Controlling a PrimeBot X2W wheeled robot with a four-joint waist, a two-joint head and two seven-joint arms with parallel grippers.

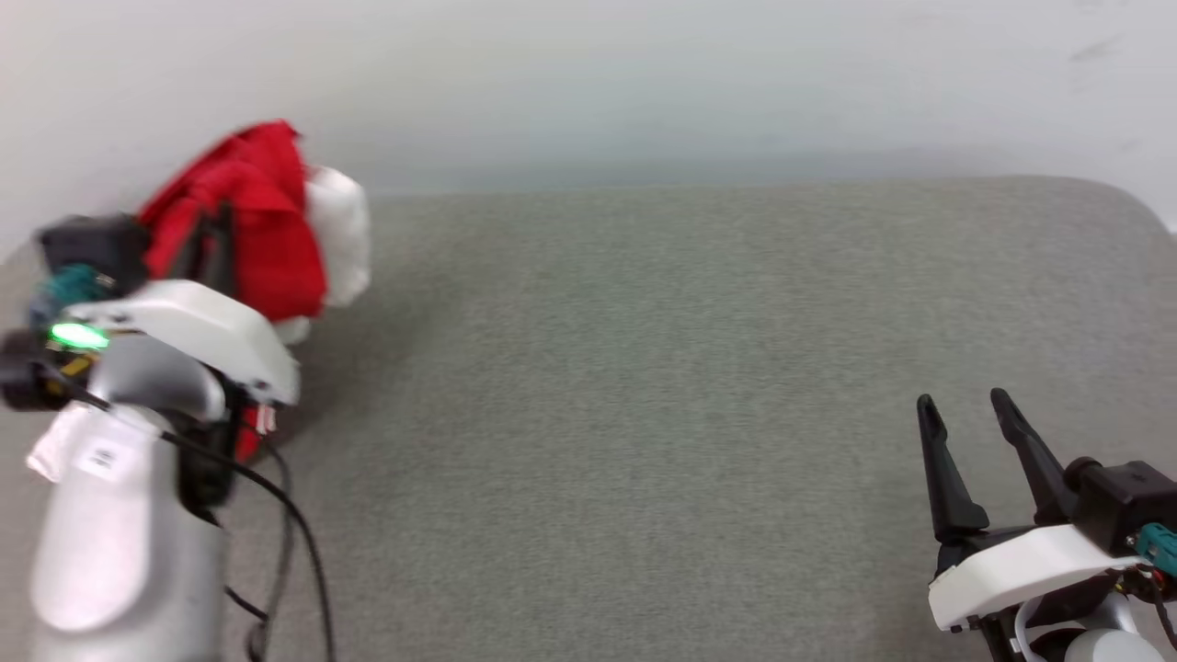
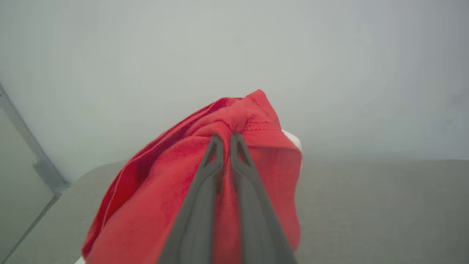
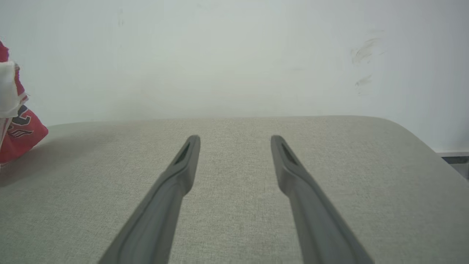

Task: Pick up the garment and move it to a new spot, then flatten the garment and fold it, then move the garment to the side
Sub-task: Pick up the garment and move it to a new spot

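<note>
Garment (image 1: 267, 216): red with a white sleeve end, bunched. It hangs over the far left corner of the surface (image 1: 644, 386), draped around the left pincer (image 2: 227, 137).
Left pincer: clamped on a red fold at its tips.
Right pincer (image 1: 961, 397): fingers spread, nothing held, over the surface's near right, well apart from the garment.

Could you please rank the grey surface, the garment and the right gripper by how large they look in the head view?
1. Grey surface, by far the largest.
2. Garment, bunched and partly hidden behind the left arm.
3. Right gripper, smallest, though it is nearer the camera.
</note>
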